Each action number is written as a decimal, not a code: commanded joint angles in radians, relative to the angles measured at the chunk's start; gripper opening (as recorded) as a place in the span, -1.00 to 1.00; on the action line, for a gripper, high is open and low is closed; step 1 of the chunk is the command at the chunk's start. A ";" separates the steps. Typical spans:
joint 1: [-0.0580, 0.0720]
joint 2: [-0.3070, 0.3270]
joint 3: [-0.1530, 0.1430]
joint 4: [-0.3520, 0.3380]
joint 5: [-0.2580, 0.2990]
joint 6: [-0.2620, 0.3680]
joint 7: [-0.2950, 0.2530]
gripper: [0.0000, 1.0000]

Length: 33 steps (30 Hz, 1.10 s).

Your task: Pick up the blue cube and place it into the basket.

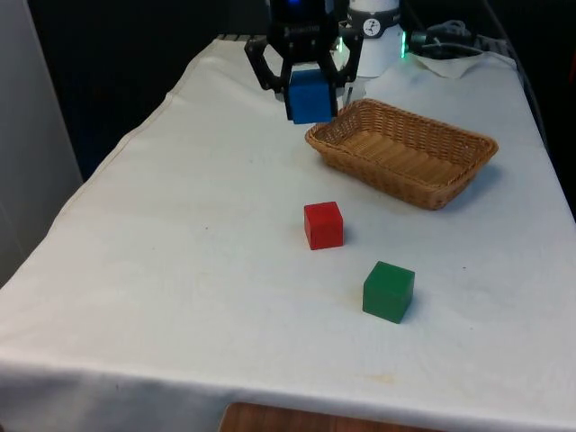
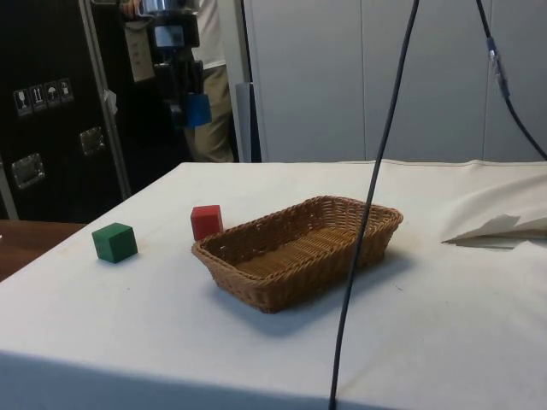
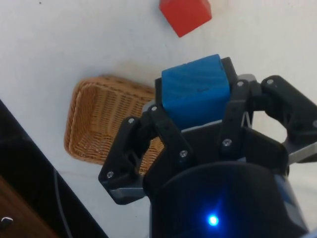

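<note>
A solid blue cube (image 1: 310, 96) hangs well above the white tablecloth (image 1: 180, 234), clamped between the closed fingers of the black two-finger gripper (image 1: 309, 83), lifted high, apparently to clear the rim of the woven wicker basket (image 1: 405, 153) nearby; a red cube (image 1: 323, 224) and a green cube (image 1: 388, 291) sit untouched.

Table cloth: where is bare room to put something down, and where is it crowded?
Bare cloth spans the front view's left, beside the red cube. The basket interior is free. Crowded: red cube and green cube near the basket, with the claw holding the blue cube above.
</note>
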 commanded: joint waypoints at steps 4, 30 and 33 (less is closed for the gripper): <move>0.010 -0.035 0.006 -0.053 -0.016 0.044 0.021 -0.99; 0.014 -0.210 0.083 -0.320 -0.052 0.188 0.091 -0.99; 0.015 -0.232 0.092 -0.352 -0.053 0.197 0.098 -0.99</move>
